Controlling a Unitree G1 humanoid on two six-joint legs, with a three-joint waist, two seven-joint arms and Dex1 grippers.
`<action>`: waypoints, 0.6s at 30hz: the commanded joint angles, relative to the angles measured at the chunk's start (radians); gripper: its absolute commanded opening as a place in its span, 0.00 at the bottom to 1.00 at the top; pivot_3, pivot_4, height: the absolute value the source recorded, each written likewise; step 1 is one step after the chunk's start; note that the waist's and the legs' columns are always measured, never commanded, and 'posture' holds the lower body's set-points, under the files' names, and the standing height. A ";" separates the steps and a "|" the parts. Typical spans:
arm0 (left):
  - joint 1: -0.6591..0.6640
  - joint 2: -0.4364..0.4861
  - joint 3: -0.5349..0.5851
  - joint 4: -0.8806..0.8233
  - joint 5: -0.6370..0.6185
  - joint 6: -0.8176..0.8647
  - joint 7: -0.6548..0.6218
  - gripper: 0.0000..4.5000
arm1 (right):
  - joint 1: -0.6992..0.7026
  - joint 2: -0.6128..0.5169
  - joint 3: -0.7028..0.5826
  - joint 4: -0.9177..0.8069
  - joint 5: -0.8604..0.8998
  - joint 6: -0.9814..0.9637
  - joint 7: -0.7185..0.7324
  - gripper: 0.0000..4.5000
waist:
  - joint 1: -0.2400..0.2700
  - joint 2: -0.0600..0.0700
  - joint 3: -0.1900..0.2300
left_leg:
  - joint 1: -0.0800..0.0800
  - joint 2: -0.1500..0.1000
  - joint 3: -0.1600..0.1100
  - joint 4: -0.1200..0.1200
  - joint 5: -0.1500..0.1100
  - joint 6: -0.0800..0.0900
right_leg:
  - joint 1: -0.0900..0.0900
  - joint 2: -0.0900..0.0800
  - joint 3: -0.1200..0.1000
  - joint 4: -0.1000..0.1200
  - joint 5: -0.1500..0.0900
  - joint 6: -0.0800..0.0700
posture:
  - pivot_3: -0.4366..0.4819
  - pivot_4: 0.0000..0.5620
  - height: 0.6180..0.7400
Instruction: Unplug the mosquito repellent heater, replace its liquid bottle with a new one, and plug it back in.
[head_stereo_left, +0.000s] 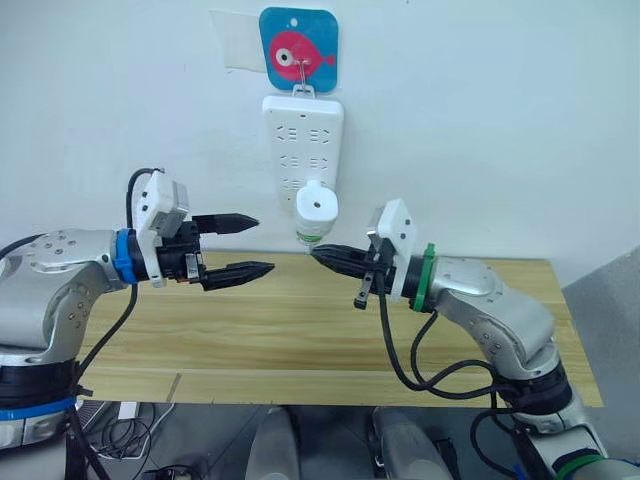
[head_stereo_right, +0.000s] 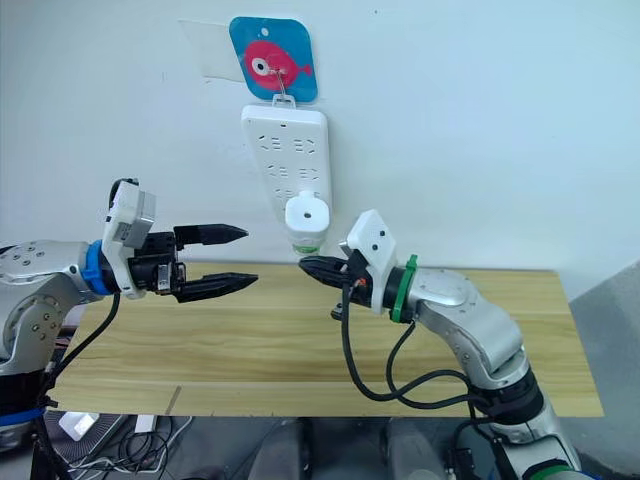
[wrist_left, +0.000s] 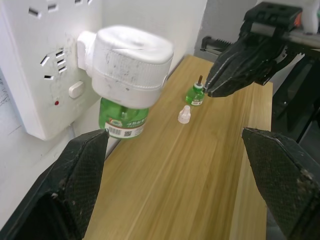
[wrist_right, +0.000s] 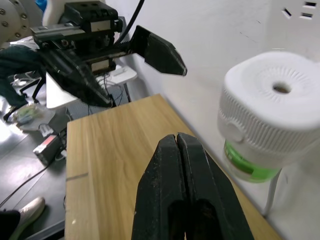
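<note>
The white mosquito repellent heater (head_stereo_left: 316, 205) is plugged into the lowest socket of a white power strip (head_stereo_left: 303, 135) on the wall. A green liquid bottle (wrist_left: 122, 120) hangs under it. My left gripper (head_stereo_left: 263, 243) is open, level with the bottle and a short way to its left. My right gripper (head_stereo_left: 320, 252) is shut on nothing, its tip just below and in front of the bottle. On the table a small green bottle with a wick (wrist_left: 195, 94) stands uncapped, with a clear cap (wrist_left: 184, 114) beside it.
The power strip hangs from a hook on a blue fish-print pad (head_stereo_left: 298, 48). A wooden table (head_stereo_left: 300, 350) runs against the white wall below. Cables lie on the floor under the table's left side.
</note>
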 joint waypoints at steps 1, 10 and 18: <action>0.012 0.022 0.036 -0.022 -0.020 0.002 0.013 1.00 | -0.017 0.020 0.004 0.013 -0.033 -0.041 -0.024 0.01 | 0.001 0.000 0.000 | 0.000 0.000 0.000 0.000 0.000 0.000 | 0.000 0.000 0.000 0.000 0.000 0.000 | 0.48 0.39 1.00; 0.010 0.024 0.028 -0.015 -0.023 -0.005 0.025 1.00 | -0.022 0.051 0.011 0.038 -0.082 -0.072 -0.042 0.01 | 0.003 0.000 0.000 | 0.000 0.000 0.000 0.000 0.000 0.000 | 0.000 0.000 0.000 0.000 0.000 0.000 | 0.47 0.39 1.00; -0.002 0.017 0.016 -0.008 -0.020 -0.008 0.030 1.00 | -0.024 0.086 0.016 0.058 -0.121 -0.083 -0.070 0.01 | 0.003 0.000 0.000 | 0.000 0.000 0.000 0.000 0.000 0.000 | 0.000 0.000 0.000 0.001 0.000 0.000 | 0.47 0.38 1.00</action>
